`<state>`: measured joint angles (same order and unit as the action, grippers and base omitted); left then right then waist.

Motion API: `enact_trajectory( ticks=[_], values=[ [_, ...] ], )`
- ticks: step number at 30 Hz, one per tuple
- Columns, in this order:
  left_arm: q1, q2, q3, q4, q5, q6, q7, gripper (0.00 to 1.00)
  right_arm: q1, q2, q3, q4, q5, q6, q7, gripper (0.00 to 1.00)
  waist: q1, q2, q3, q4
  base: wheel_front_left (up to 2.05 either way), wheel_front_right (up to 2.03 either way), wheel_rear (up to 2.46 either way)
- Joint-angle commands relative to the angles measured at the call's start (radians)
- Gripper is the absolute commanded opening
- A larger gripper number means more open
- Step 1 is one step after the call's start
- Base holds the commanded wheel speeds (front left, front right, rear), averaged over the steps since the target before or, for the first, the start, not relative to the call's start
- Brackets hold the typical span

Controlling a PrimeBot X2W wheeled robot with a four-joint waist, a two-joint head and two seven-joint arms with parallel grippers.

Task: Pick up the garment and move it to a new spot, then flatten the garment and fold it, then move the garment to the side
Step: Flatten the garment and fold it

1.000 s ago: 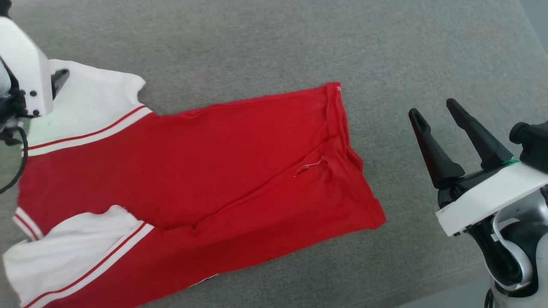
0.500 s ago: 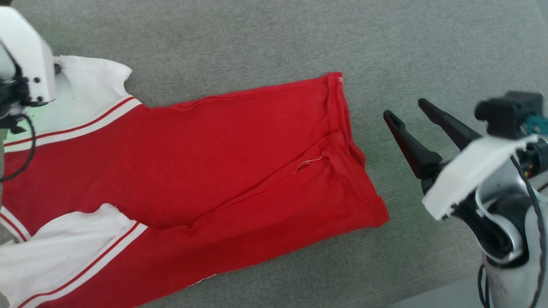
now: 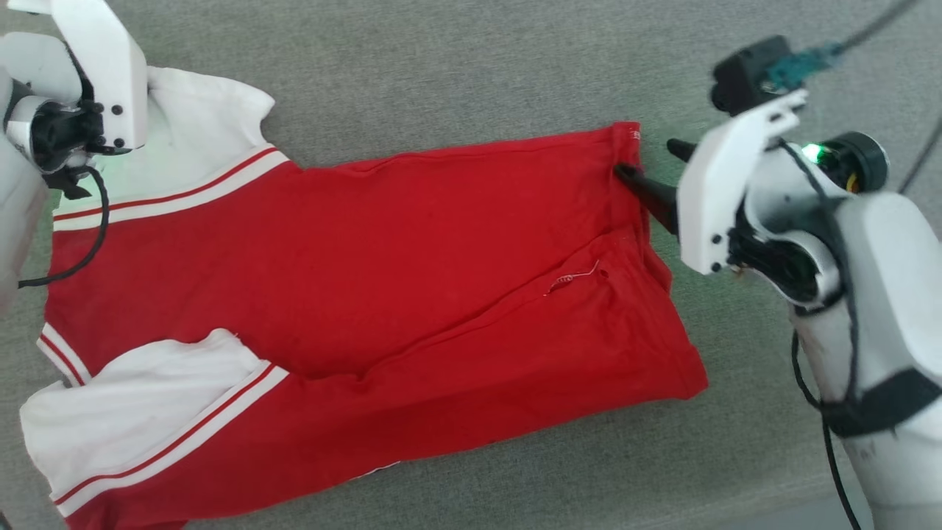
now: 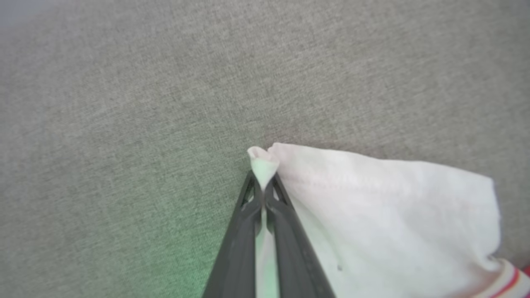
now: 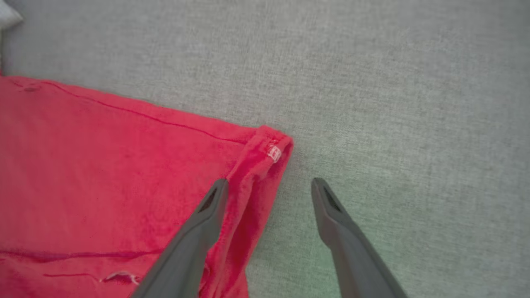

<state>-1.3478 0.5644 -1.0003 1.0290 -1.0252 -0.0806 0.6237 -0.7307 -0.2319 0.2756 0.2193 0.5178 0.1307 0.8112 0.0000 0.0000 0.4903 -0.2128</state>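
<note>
1. Shirt (image 3: 368, 280) spread on grey woven surface (image 3: 471, 66), lengthwise across head view, w/ sleeves at L and hem at R.
2. Red body w/ two white sleeves: far sleeve (image 3: 206, 118) at top L, near sleeve (image 3: 132, 412) at bottom L. Red-and-white stripes (image 3: 176, 200) where each sleeve meets body.
3. Long crease (image 3: 456, 322) slanting from mid-body up toward hem. Cloth wrinkled and bunched at hem end.
4. Loose thread (image 3: 574, 278), pale, lying on red cloth just short of hem.
5. Hem tag (image 5: 274, 152): small, white w/ red marks, sewn at far hem corner. Marks too small to read.
6. L gripper (image 4: 263, 186): jaws clenched on outer edge of far sleeve. Pinch of white cloth poking out past tips, rest of sleeve fanning off to R in L wrist view. Green tint on cloth & surface beside the fingers.
7. R gripper (image 5: 269, 184): jaws released, spread wide, nothing held. Straddling far hem corner, w/ one finger (image 5: 196, 236) over red cloth and the other over bare surface just beside hem. Tag just ahead of the tips. Cannot tell whether either finger touches cloth or surface.
8. In head view, R wrist angled down toward hem, w/ green light (image 3: 812, 152) lit on it.
</note>
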Motion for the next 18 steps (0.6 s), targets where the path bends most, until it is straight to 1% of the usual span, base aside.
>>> enact_trajectory(
  ticks=[1,7,8,9,10,12,14,18],
  values=[
    [0.008,-0.007,-0.008,0.015,0.016,-0.004,0.002,0.0,-0.025,0.0,0.017,0.032,0.002,0.0,0.015,1.0,0.0,0.0,0.001,0.007,0.0,0.0,0.0],
    [-0.005,-0.032,-0.011,0.037,0.012,-0.015,-0.022,0.0,-0.125,0.025,0.11,0.227,0.034,0.0,0.11,1.0,0.0,0.0,0.0,0.025,0.0,0.0,0.0],
    [-0.006,-0.037,-0.01,0.042,0.009,-0.016,-0.028,0.0,-0.138,0.026,0.126,0.247,0.035,0.0,0.115,0.47,0.0,0.0,0.0,0.028,0.0,0.0,0.0],
    [-0.006,-0.042,-0.01,0.045,0.008,-0.018,-0.032,0.0,-0.149,0.023,0.137,0.265,0.037,0.0,0.113,0.18,0.0,0.0,-0.001,0.032,0.0,0.0,0.0],
    [-0.006,-0.046,-0.01,0.047,0.007,-0.02,-0.038,0.0,-0.159,0.021,0.149,0.281,0.041,0.0,0.111,0.0,0.0,0.0,-0.001,0.036,0.0,0.0,0.0],
    [-0.008,-0.052,-0.006,0.052,-0.001,-0.024,-0.049,0.0,-0.169,0.011,0.171,0.3,0.05,0.0,0.103,0.0,0.0,0.0,-0.004,0.045,0.0,0.0,0.0],
    [-0.014,-0.056,0.003,0.056,-0.009,-0.026,-0.062,0.0,-0.177,-0.001,0.17,0.304,0.059,0.0,0.079,0.0,0.0,0.0,-0.011,0.054,0.0,0.0,0.0],
    [-0.023,-0.061,0.005,0.049,-0.019,-0.037,-0.054,0.0,-0.169,-0.047,0.177,0.276,0.081,0.0,0.037,0.0,0.0,0.0,-0.031,0.077,0.0,0.0,0.0]
  ],
)
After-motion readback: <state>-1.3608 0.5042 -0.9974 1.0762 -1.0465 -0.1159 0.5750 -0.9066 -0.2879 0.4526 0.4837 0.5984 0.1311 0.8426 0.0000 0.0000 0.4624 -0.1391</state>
